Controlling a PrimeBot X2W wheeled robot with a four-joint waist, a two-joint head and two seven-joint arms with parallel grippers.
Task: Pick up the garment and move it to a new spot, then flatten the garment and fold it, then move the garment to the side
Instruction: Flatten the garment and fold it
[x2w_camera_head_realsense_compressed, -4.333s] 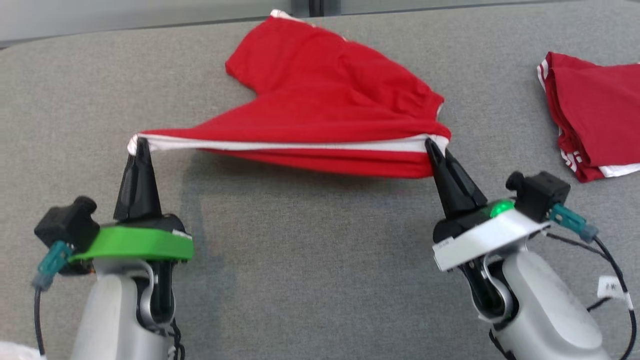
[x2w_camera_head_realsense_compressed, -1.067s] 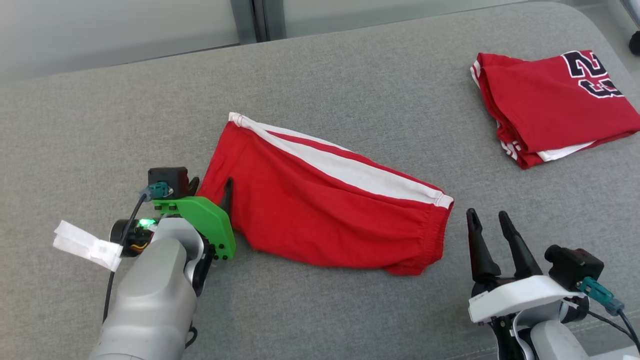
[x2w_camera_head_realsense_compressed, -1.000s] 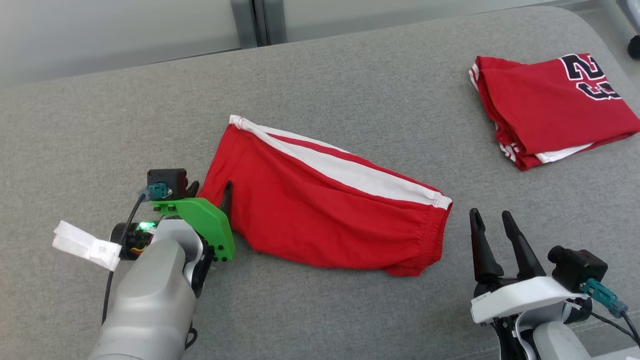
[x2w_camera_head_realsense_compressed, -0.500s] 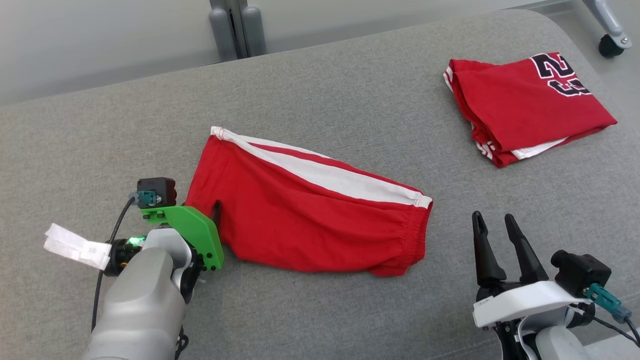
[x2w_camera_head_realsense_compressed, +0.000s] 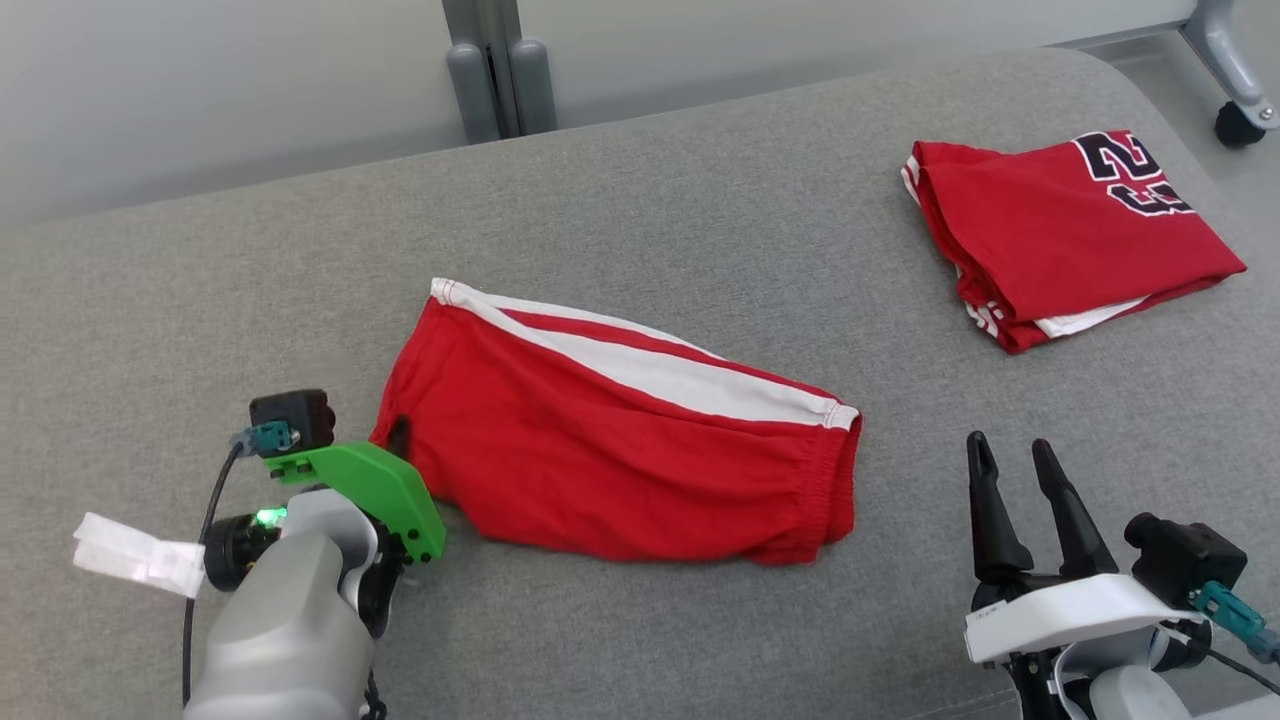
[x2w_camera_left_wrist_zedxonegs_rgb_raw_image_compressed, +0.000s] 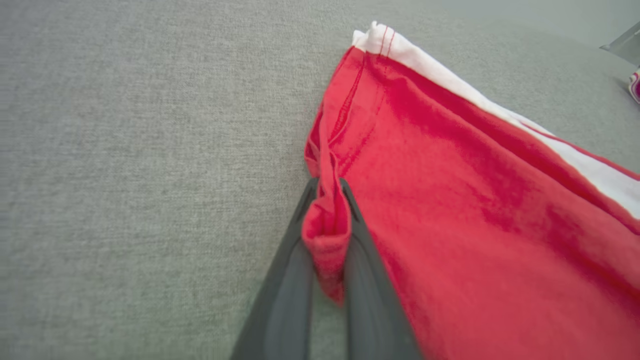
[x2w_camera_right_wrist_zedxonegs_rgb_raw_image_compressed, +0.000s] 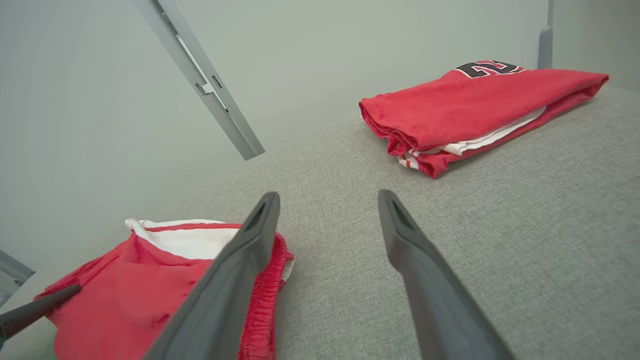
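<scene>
The big soft grey cloth-covered top (x2w_camera_head_realsense_compressed: 700, 200) had a round far corner. Behind it was a plain pale wall (x2w_camera_head_realsense_compressed: 200, 80) with two grey posts (x2w_camera_head_realsense_compressed: 500, 70). A small black wheel (x2w_camera_head_realsense_compressed: 1238, 125) sat on the floor at the far right.

A folded red shirt with white trim (x2w_camera_head_realsense_compressed: 1060, 240) lay at the far right of the top. It had big dark numbers with white edges near one corner. The first was a 2 and the next looked like a 3. A white paper tag (x2w_camera_head_realsense_compressed: 135, 553) hung on the left arm's cable. The marks on it were too small to read.

The red shorts with a white side stripe (x2w_camera_head_realsense_compressed: 620, 450) lay flat in the middle of the grey top. They were well apart from the shirt. Their long side ran from the far left to the near right. The leg hem was at the left end, and the bunchy waistband was at the right end. The white stripe ran along the far edge.

The left gripper (x2w_camera_head_realsense_compressed: 400, 435) was at the shorts' left end. Its jaws were pressed together on a small fold of the red hem, as the left wrist view (x2w_camera_left_wrist_zedxonegs_rgb_raw_image_compressed: 327, 187) showed. The right gripper (x2w_camera_head_realsense_compressed: 1010, 450) sat near the waistband end, not touching it. Its jaws were spread apart with nothing between them.
</scene>
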